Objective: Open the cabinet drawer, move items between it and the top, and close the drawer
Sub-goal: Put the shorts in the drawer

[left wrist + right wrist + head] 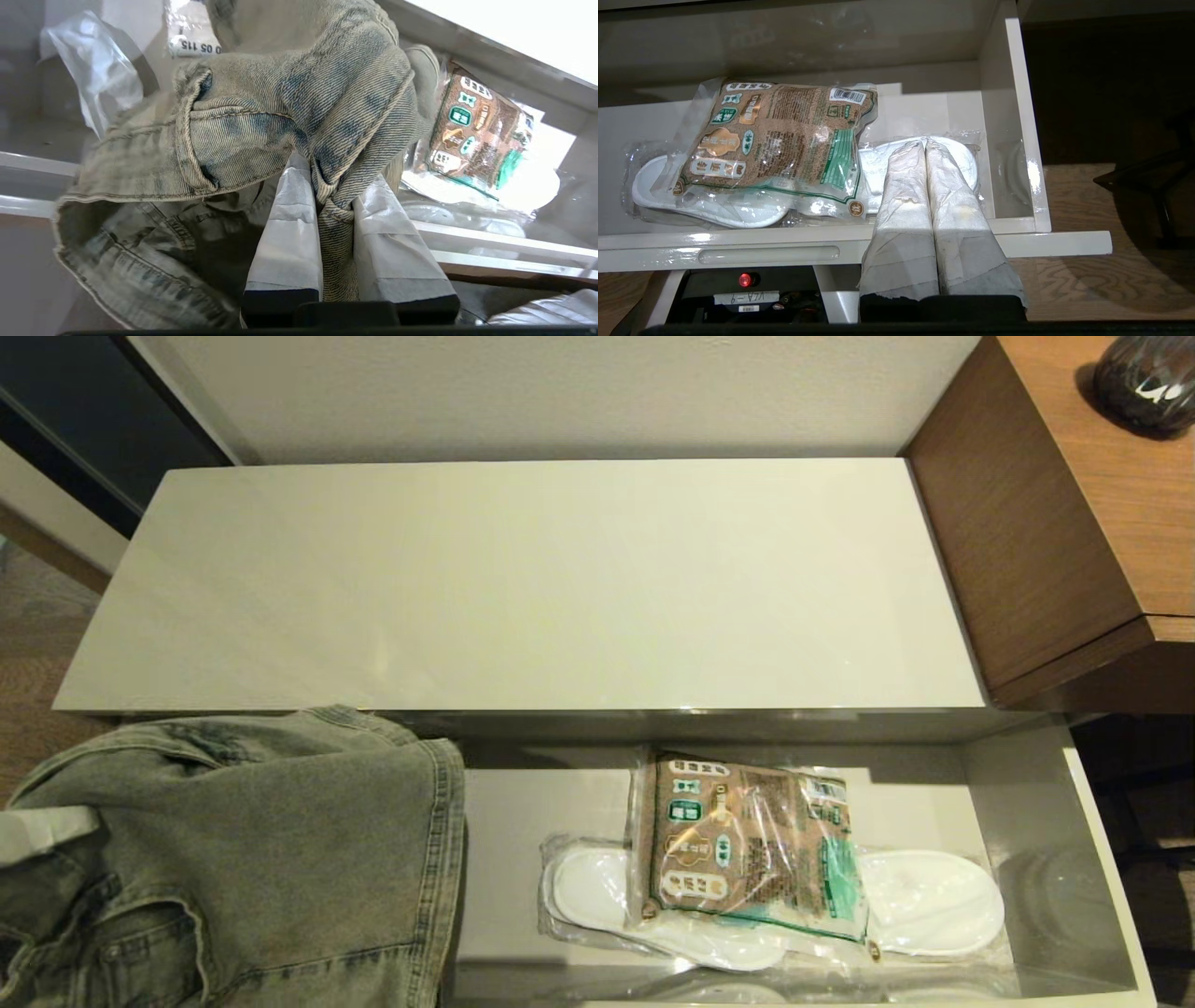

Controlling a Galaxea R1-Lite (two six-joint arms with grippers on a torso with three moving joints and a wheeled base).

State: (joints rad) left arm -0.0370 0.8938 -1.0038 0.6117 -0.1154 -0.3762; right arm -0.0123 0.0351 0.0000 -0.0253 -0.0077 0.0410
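We find the cabinet drawer [1102, 859] open. Left gripper [334, 186] jaws clench the denim garment [243, 840] at seven o'clock, bound topward (we judge). Granule bag [747, 840] remains inside; right gripper [926, 154] clenched, idle.

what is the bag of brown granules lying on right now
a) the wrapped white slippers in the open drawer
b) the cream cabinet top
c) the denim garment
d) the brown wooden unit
a: the bag of brown granules lies across the plastic-wrapped white slippers inside the open drawer, while the top carries nothing.
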